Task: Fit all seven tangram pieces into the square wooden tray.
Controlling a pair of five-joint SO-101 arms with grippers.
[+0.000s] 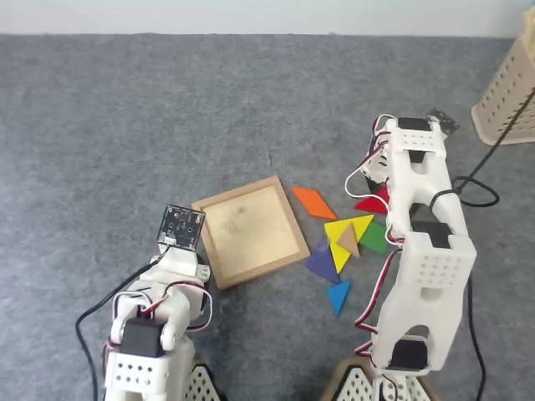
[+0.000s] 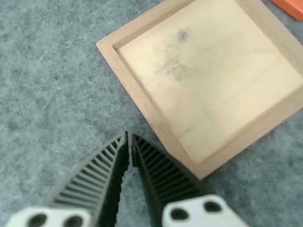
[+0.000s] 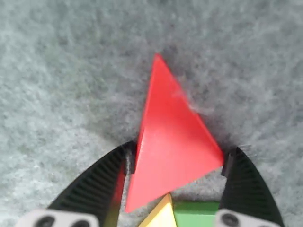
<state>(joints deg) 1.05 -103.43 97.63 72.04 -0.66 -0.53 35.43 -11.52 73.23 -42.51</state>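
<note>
Down against the fuzzy grey felt of the table [image 3: 71, 71], the right gripper [image 3: 177, 165] has its ribbed black jaws pressed to either side of the flat red triangle piece [image 3: 173, 132]. One corner of the triangle is right at the tip of a jaw. Nearer the wrist, a yellow piece [image 3: 161, 215] and a green piece [image 3: 196, 213] are cut off, their shapes unclear. The left gripper [image 2: 130, 142] is closed on nothing. Just beyond its tips lies the square wooden tray [image 2: 213, 80], smooth, pale, faintly smudged and partly cropped. Past the tray, an orange piece [image 2: 289, 6] shows as a sliver.
</note>
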